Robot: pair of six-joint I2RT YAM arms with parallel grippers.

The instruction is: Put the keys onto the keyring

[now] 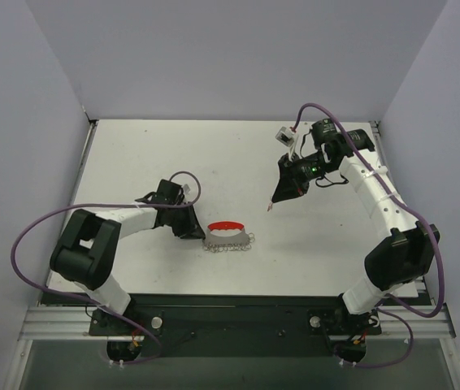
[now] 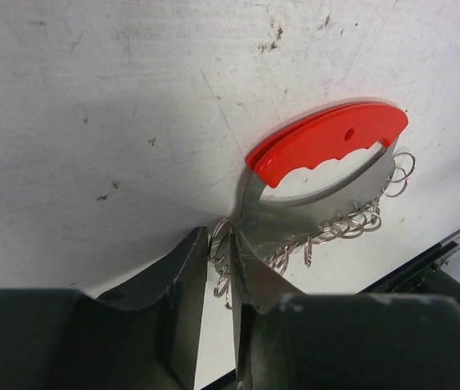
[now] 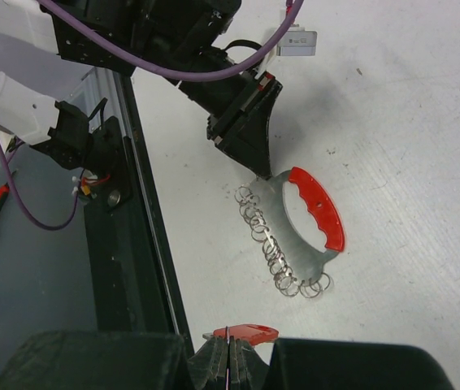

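Note:
A red curved band (image 1: 225, 225) is the handle of a flat silver plate (image 2: 295, 207) lying on the table. It also shows in the left wrist view (image 2: 327, 142) and the right wrist view (image 3: 319, 207). The keyrings (image 1: 230, 243) form a lacy row of small silver loops along the plate's edge (image 2: 344, 227) (image 3: 266, 240). My left gripper (image 1: 196, 231) (image 2: 222, 244) is closed to a narrow gap on the plate's left corner and end loops. My right gripper (image 1: 272, 205) (image 3: 228, 357) hovers high at the right, shut on a thin metal piece with a small red tab (image 3: 242, 332).
The white table (image 1: 173, 162) ends at a black front rail (image 3: 132, 203) near the plate. Grey walls enclose the back and sides. Purple cables loop off both arms, and a white connector (image 1: 285, 136) hangs by the right wrist.

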